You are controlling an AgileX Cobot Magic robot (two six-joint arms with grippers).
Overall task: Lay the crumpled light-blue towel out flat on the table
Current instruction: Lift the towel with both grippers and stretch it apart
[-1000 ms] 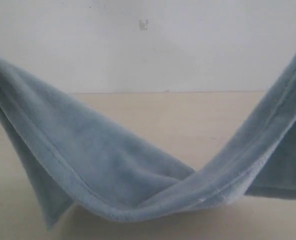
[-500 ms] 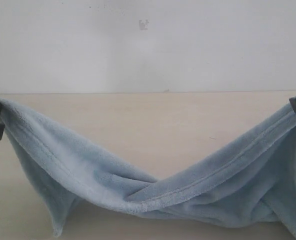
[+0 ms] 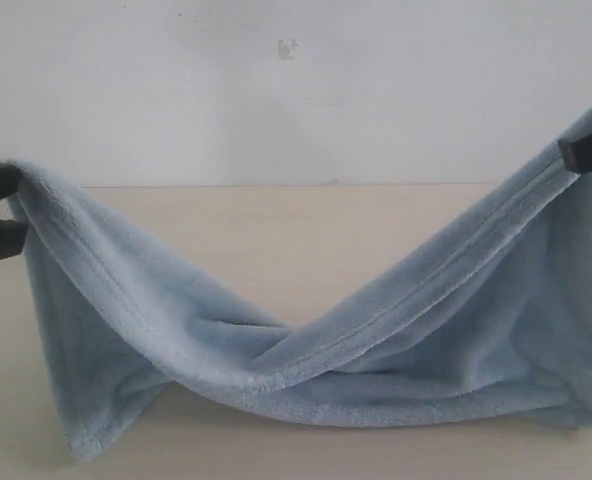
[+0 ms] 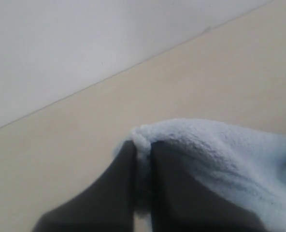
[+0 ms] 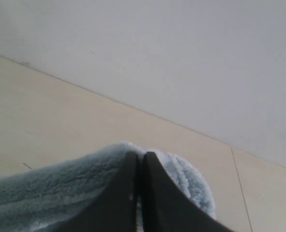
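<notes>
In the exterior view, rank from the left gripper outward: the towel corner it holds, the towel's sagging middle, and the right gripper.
1. Towel corner, pinched in the left gripper, far left.
2. Towel middle, sagging low at centre.
3. Right gripper, far right, raised.

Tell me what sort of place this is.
Likely a robot test bench: a plain cream table against a blank white wall, only a towel hung between the left pincer and right pincer.
</notes>
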